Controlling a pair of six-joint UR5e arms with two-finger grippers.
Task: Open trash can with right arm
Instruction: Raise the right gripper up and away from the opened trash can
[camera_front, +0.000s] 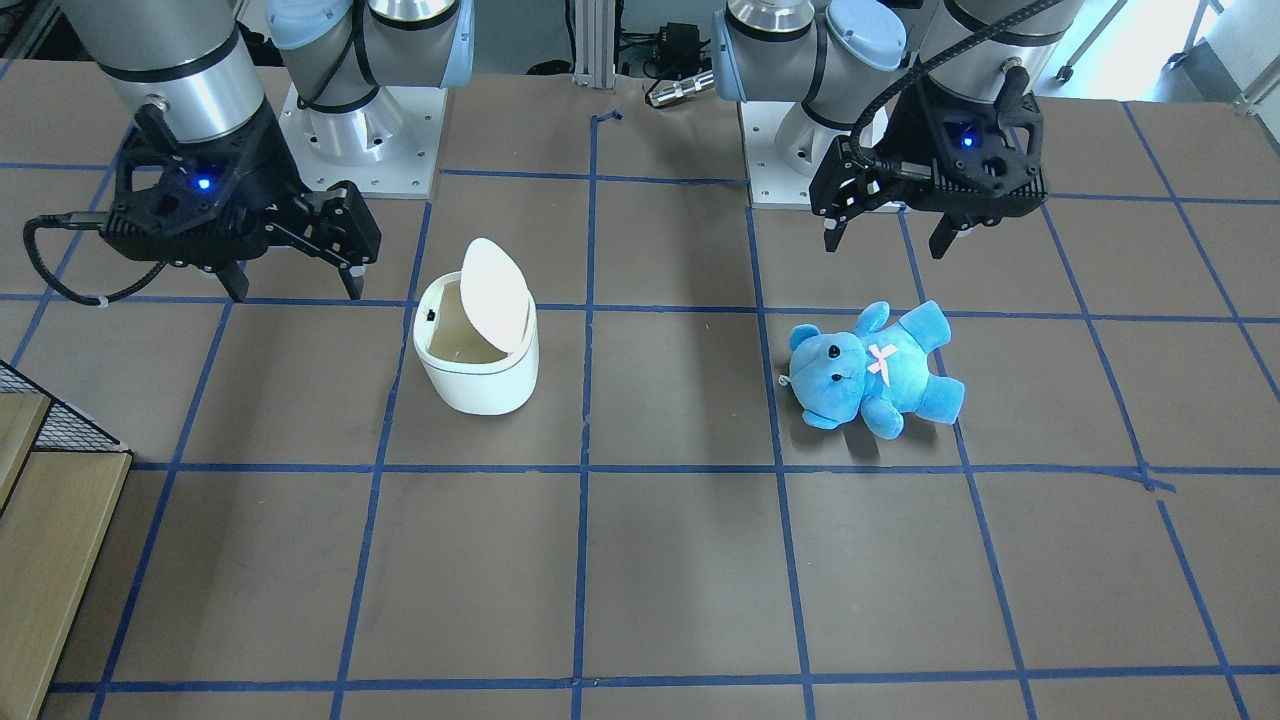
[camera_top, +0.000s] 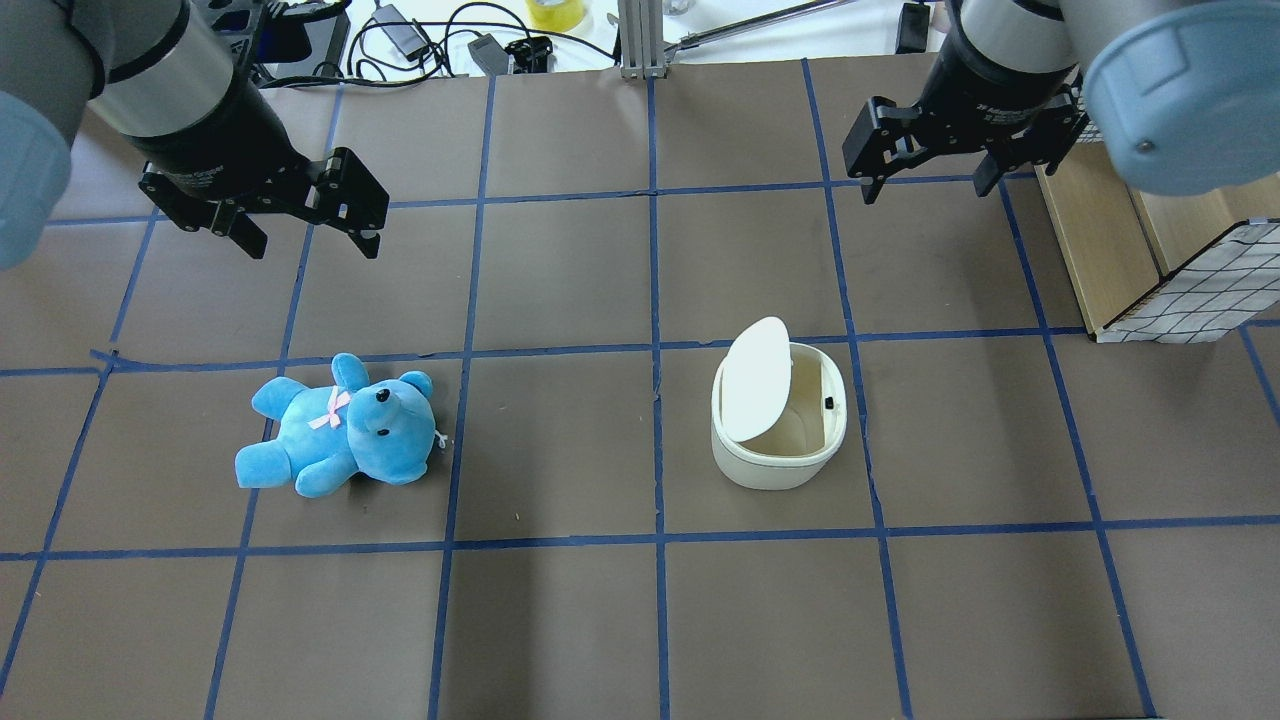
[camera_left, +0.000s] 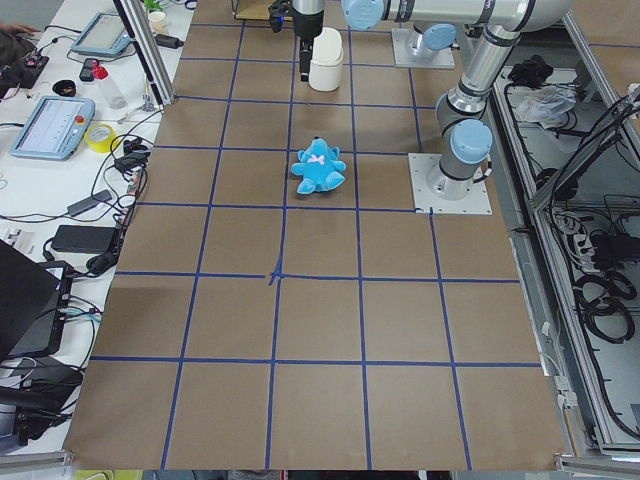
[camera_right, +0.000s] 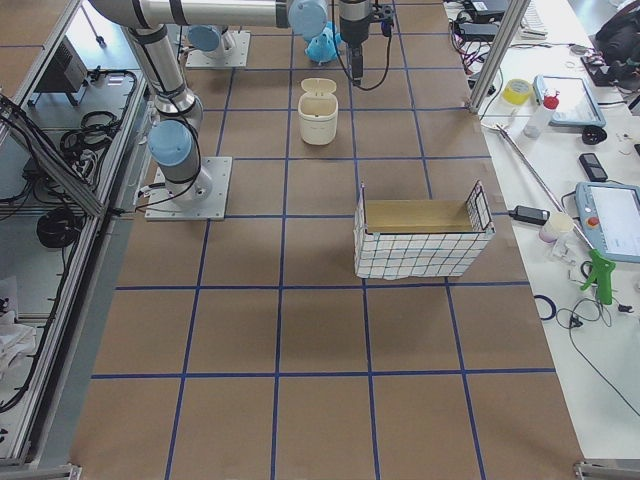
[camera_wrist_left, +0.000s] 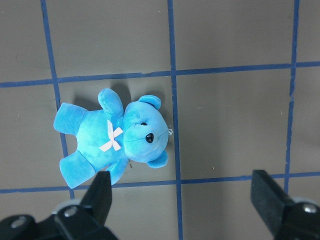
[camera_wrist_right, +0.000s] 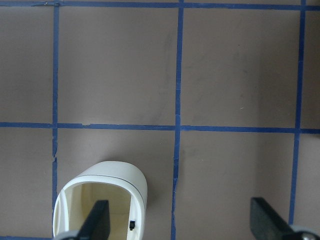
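I've got trash can (camera_top: 775, 462) mid-table, lid (camera_top: 755, 380) tilted up, bare table (camera_top: 560, 620) all round it. Teddy bear (camera_top: 340, 440) well apart to its left. Farther out, right gripper (camera_top: 925, 182) hovers near wire basket (camera_top: 1190, 300), jaws spread, holding nothing. Left gripper (camera_top: 312, 240) same.

The table (camera_front: 680, 560) is a dull grey-brown, and a grid of blue tape lines (camera_front: 680, 468) crosses all of it. The trash can (camera_front: 478, 375) is white outside and tan inside, and its lid (camera_front: 494, 295) is white. The teddy bear (camera_front: 875, 365) is bright blue, with black eyes, a black nose and a pale pink bow (camera_front: 880, 358). The right gripper (camera_front: 295, 285) and the left gripper (camera_front: 886, 243) are black. The right arm (camera_front: 185, 70) and the left arm (camera_front: 985, 30) are silver-grey, with pale blue joint caps (camera_front: 300, 25). At the table's right edge, the basket (camera_right: 420, 255) is white with a dark check pattern outside and tan inside.
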